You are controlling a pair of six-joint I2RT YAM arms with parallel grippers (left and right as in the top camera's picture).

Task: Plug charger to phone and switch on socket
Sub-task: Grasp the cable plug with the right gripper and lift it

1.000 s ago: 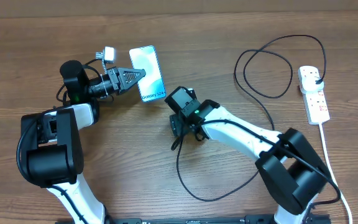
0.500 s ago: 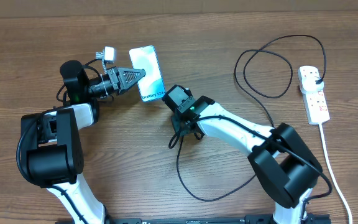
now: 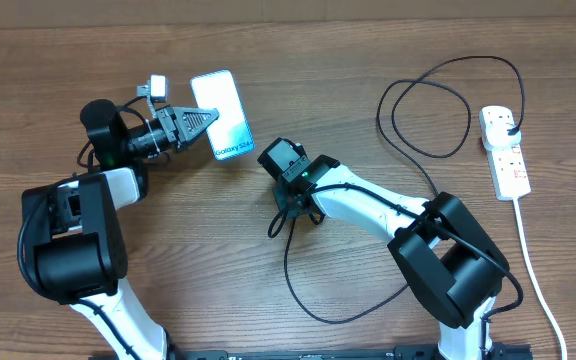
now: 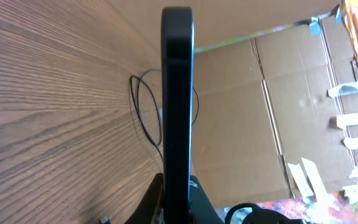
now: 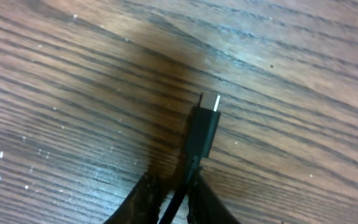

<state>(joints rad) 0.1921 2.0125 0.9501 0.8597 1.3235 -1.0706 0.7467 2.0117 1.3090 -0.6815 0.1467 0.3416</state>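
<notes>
The phone point(image 3: 221, 115), screen lit light blue, is held off the table at the upper left with my left gripper point(image 3: 200, 122) shut on its edge. From the left wrist the phone point(image 4: 178, 93) shows edge-on, a dark bar between the fingers of the left gripper point(image 4: 178, 190). The charger cable point(image 3: 290, 262) loops across the table to a white plug in the socket point(image 3: 506, 152) at the far right. My right gripper point(image 3: 290, 203) points down at the table near the middle. In the right wrist view the right gripper point(image 5: 174, 198) is closing on the cable, just behind the connector tip point(image 5: 206, 127).
A thick white cord point(image 3: 540, 282) runs from the socket toward the front right edge. Black cable loops point(image 3: 430, 110) lie between the right arm and the socket. Cardboard point(image 4: 272, 112) stands behind the table.
My right gripper has nearly closed on the charger cable and shifted slightly left. My left gripper has carried the phone left and a little toward the back.
</notes>
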